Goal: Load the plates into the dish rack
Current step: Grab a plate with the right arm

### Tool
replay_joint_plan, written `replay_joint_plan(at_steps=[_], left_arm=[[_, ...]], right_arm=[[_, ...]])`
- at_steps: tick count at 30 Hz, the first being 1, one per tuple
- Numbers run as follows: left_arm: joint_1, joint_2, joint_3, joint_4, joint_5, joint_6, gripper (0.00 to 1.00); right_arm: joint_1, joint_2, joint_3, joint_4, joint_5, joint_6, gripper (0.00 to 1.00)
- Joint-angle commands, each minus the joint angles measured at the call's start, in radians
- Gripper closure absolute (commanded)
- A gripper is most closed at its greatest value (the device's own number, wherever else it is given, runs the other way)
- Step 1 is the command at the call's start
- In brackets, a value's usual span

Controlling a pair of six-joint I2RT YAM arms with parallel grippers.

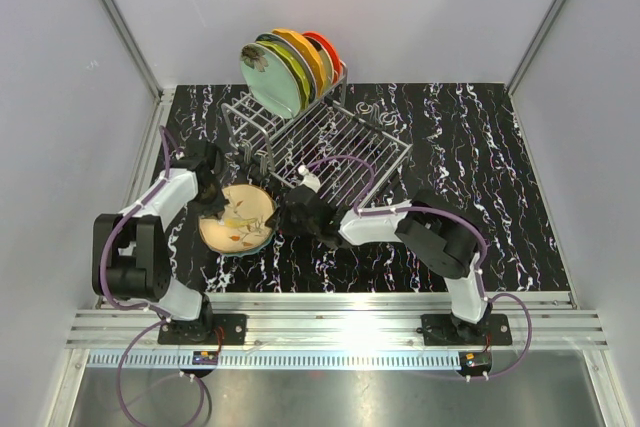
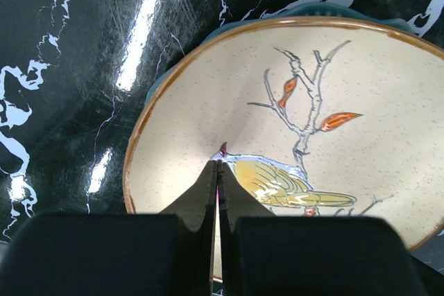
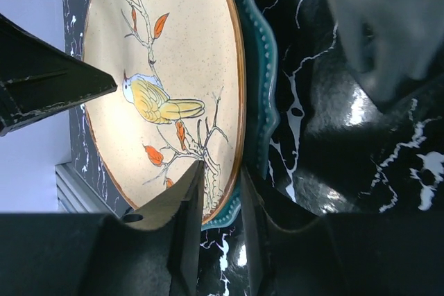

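Observation:
A floral cream plate (image 1: pixel 237 217) with a bird picture lies on a teal plate (image 1: pixel 259 245) on the black table, left of centre. My left gripper (image 1: pixel 213 202) is shut, its tips resting on the cream plate's face (image 2: pixel 229 102). My right gripper (image 1: pixel 285 219) is part open around the cream plate's right rim (image 3: pixel 232 136), one finger on its face, the other under the rim beside the teal plate (image 3: pixel 262 67). The dish rack (image 1: pixel 340 152) stands behind, with several plates (image 1: pixel 285 69) upright in its raised slots.
The rack's flat grid tray (image 1: pixel 350 162) is just behind my right arm. Grey walls close in the table on the left, right and back. The left gripper's fingers (image 3: pixel 48 88) show at the left in the right wrist view.

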Motion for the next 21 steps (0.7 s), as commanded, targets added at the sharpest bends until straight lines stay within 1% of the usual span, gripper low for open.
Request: replay_joint_plan(at_steps=[1, 8, 10, 11, 13, 15, 20, 21], left_arm=[[0.002, -0.047, 0.016, 0.027, 0.018, -0.002, 1.00], [0.002, -0.050, 0.016, 0.030, 0.032, -0.003, 1.00], [0.002, -0.056, 0.016, 0.031, 0.033, -0.002, 1.00], [0.003, -0.056, 0.016, 0.031, 0.035, 0.000, 1.00], [0.002, -0.063, 0.016, 0.031, 0.041, 0.000, 1.00], [0.003, -0.077, 0.016, 0.036, 0.041, 0.003, 1.00], [0.003, -0.109, 0.019, 0.033, 0.015, 0.006, 1.00], [0.003, -0.119, 0.020, 0.033, 0.009, 0.004, 1.00]], right_arm=[[0.006, 0.049, 0.050, 0.015, -0.019, 0.029, 0.66], [0.006, 0.079, 0.056, 0.012, 0.001, 0.046, 0.66], [0.008, 0.082, 0.058, 0.009, 0.006, 0.050, 0.67], [0.006, 0.081, 0.059, 0.004, 0.007, 0.050, 0.70], [0.006, 0.078, 0.059, 0.003, 0.016, 0.052, 0.82], [0.006, 0.064, 0.058, -0.006, 0.021, 0.049, 0.89], [0.014, 0.014, 0.056, -0.049, 0.061, 0.015, 0.99], [0.017, -0.008, 0.053, -0.055, 0.066, 0.015, 1.00]])
